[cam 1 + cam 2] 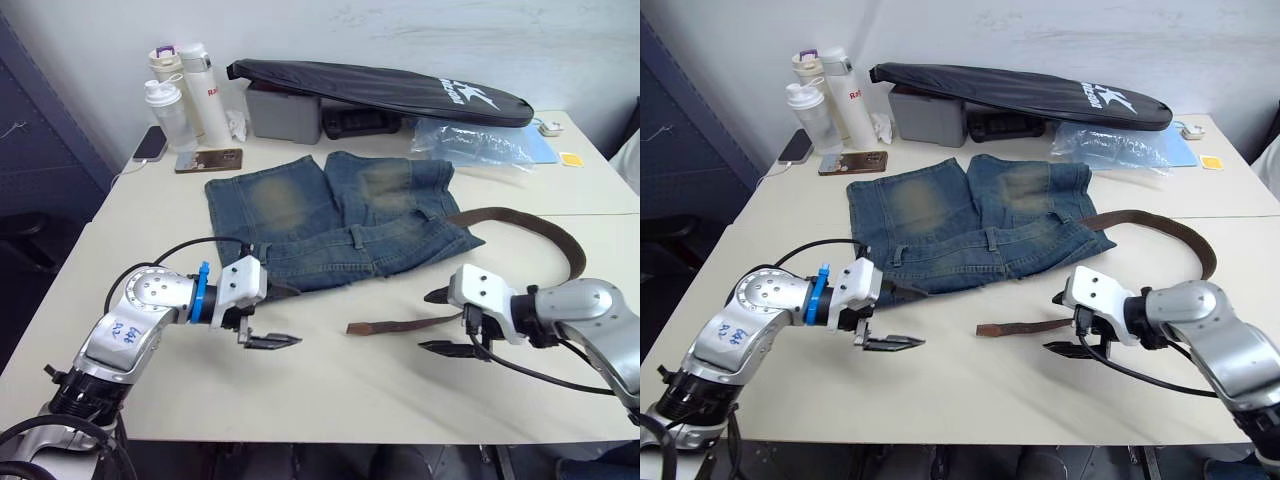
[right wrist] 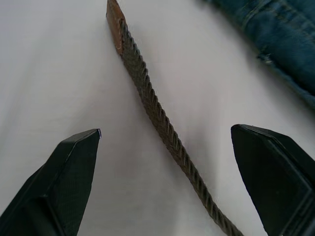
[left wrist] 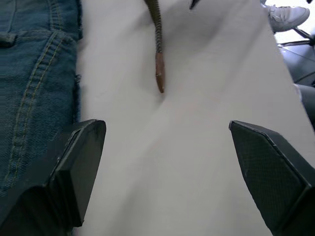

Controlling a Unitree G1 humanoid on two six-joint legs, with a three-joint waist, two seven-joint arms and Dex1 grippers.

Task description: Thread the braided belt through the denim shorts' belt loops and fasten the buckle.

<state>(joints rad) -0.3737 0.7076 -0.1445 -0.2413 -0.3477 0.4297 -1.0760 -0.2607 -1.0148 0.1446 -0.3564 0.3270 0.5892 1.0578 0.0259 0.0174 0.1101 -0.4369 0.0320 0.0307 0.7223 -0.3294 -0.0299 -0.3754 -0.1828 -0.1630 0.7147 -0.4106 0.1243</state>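
Denim shorts (image 1: pixel 340 220) are lying flat mid-table, waistband toward the robot. Braided belt (image 1: pixel 520 225) is curving right of them, its tip on bare tabletop between both released grippers, left (image 1: pixel 275 315) and right (image 1: pixel 437 322).

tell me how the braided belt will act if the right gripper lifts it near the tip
Probably floppy: the braided belt already lies in a loose curve across the table, so the lifted tip would likely droop. Its woven ridges should give the open right gripper decent grip. It looks light and unlikely to roll.
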